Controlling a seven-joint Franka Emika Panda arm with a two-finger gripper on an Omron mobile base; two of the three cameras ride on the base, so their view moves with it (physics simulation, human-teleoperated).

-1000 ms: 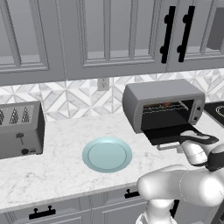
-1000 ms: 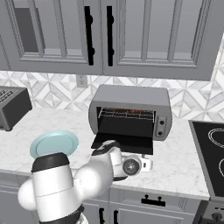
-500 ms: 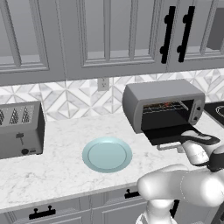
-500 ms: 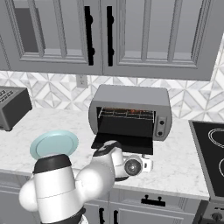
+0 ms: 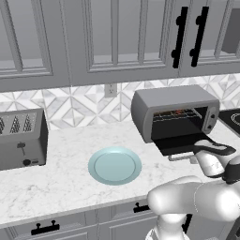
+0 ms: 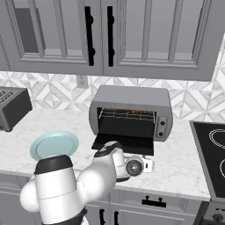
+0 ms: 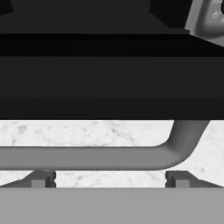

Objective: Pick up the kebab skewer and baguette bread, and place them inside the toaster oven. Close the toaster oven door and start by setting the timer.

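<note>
Toaster oven door (image 6: 125,144) lies dropped open flat over the bench (image 6: 176,167), my fingers (image 7: 39,180) spread wide just below its rigid, probably slick bar handle (image 7: 96,157); I'd hook it mid-bar.

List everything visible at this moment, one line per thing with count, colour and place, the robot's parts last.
toaster oven: one, grey metal, on the counter against the backsplash, right of centre.
toaster oven door: one, all black, folded down flat and open.
door handle: one, grey bar, along the door's front edge, just ahead of the hand.
food on the rack: reddish-brown, inside the oven; too small to tell apart.
knobs: two, dark, on the oven's right panel.
plate: one, pale blue, on the counter left of the oven.
toaster: one, grey, slotted, far left.
stove: one, black, right end.
cabinets: grey, above.
arm: one, white.
hand: one, open, at the door handle.
</note>
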